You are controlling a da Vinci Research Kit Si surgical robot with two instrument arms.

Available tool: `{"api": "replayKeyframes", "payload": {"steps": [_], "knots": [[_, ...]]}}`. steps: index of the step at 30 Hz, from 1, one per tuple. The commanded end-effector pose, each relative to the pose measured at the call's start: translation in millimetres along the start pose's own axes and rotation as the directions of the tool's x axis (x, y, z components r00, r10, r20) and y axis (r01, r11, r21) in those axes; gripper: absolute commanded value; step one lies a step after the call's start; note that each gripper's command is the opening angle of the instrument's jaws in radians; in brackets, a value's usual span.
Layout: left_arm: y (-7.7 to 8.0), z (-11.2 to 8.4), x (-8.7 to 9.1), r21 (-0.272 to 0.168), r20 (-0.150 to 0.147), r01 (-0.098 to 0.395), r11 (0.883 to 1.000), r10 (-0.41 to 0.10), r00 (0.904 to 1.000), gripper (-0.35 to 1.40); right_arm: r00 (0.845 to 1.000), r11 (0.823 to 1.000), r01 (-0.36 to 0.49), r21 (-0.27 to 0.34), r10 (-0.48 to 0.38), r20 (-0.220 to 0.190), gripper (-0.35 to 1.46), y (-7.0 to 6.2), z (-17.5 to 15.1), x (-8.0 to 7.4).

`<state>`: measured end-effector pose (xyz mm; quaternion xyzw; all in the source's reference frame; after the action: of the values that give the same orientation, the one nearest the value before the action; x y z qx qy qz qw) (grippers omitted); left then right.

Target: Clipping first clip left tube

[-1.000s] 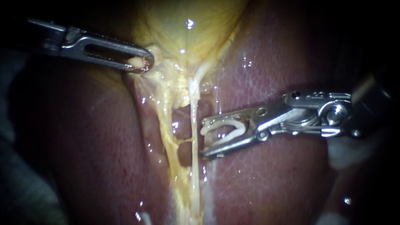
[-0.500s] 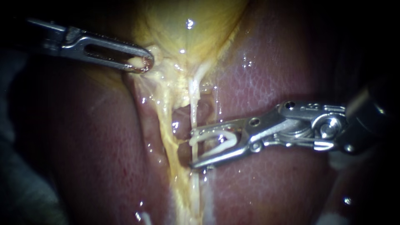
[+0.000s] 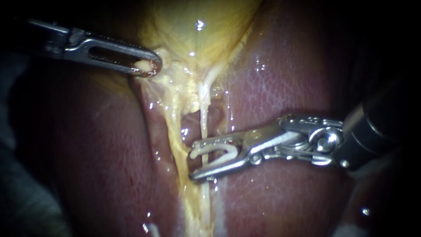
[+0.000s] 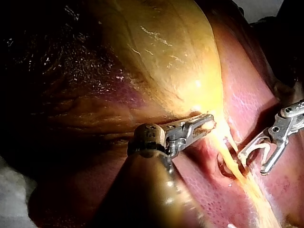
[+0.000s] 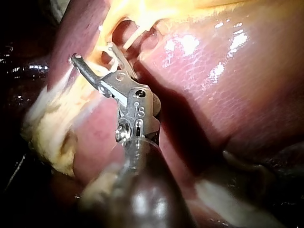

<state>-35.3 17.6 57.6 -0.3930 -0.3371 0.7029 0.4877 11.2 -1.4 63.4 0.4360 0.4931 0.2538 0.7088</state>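
Note:
My left instrument (image 3: 149,66) comes in from the upper left, its slotted jaws shut on yellowish tissue at the base of the gallbladder (image 3: 197,26). Two strands run down from there: a yellow tube (image 3: 175,140) on the left and a pale white tube (image 3: 204,114) on the right. My right instrument (image 3: 194,160) holds an open white clip (image 3: 210,149), one leg against each jaw. Jaws and clip cross in front of the white tube, with the tips in the gap between the two tubes. The left wrist view shows my left instrument (image 4: 206,124) and my right instrument (image 4: 251,164).
Reddish liver (image 3: 285,79) lies on both sides of the tubes and under the right instrument's shaft. In the right wrist view my right instrument (image 5: 92,52) reaches into pale fatty tissue (image 5: 52,128) beside the liver (image 5: 213,85).
My right instrument has moved left with the clip, from beside the white tube to crossing in front of it. My left instrument and the tissue it holds have not moved.

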Motion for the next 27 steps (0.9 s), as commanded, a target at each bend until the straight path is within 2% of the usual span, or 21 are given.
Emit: {"api": "replayKeyframes", "payload": {"steps": [1,7,27], "knots": [[0.0,0.0,0.0,0.0,0.0,0.0,1.0,0.0,1.0,-0.35,1.0,1.0,-0.002,-0.002,0.002,0.001,0.5,0.3,0.1,-0.3],[0.0,0.0,0.0,0.0,0.0,0.0,1.0,0.0,1.0,-0.35,1.0,1.0,0.0,-0.009,0.0,0.003,0.5,1.9,0.5,-1.4],[0.0,0.0,-0.1,0.0,0.0,0.0,1.0,0.0,1.0,-0.35,1.0,1.0,0.002,-0.007,-0.002,-0.006,0.5,3.0,3.1,-1.1]]}}
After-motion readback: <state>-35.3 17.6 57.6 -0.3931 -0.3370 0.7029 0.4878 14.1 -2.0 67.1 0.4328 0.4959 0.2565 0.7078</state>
